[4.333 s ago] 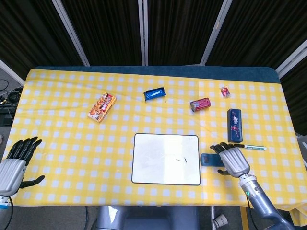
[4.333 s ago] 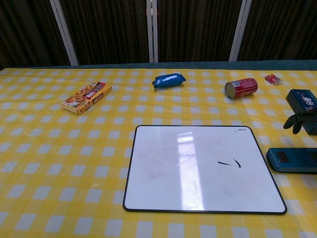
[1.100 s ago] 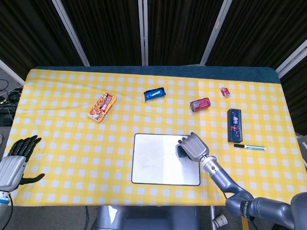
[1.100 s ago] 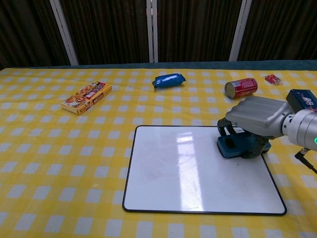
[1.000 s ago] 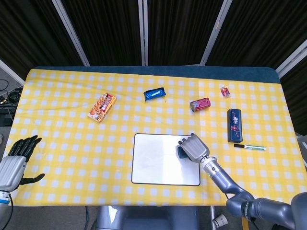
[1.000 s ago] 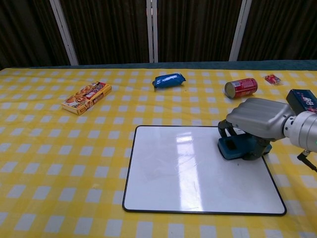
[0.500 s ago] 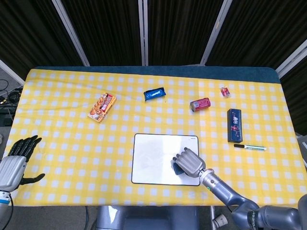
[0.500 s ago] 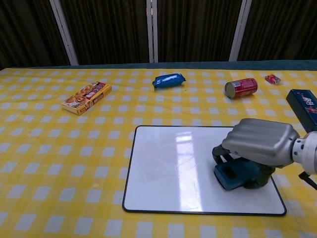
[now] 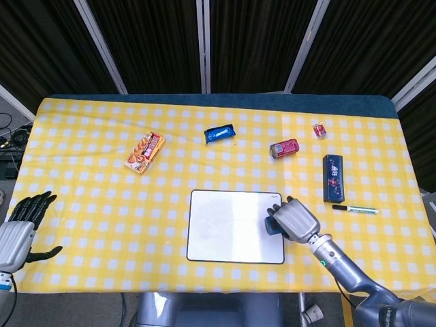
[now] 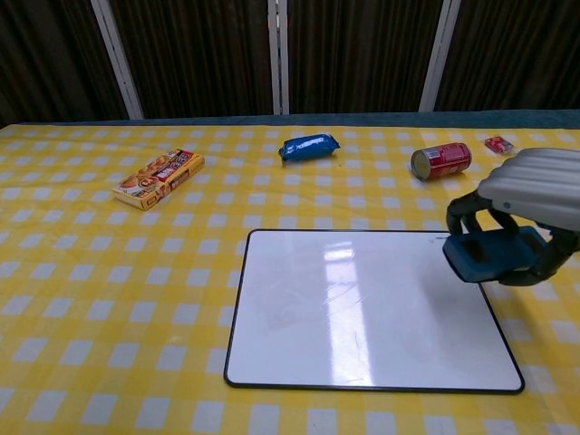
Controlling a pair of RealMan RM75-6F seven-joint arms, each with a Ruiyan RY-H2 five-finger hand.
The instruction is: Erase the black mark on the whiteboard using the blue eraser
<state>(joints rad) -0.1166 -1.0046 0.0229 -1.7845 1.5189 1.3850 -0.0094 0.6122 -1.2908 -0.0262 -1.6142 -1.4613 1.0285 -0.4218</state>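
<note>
Yellow-checked cloth [image 9: 102, 197] covered the table where the white rectangular whiteboard [image 10: 353, 308] lay, no black mark visible on its surface. The robot's silver right hand [image 10: 526, 213] grasped the blue block eraser [image 10: 494, 252], which appeared lifted over the board's right edge, long axis roughly level across the chest view. Far off at the table's left, the black-fingered left hand [image 9: 20, 225] held nothing, fingers spread.
</note>
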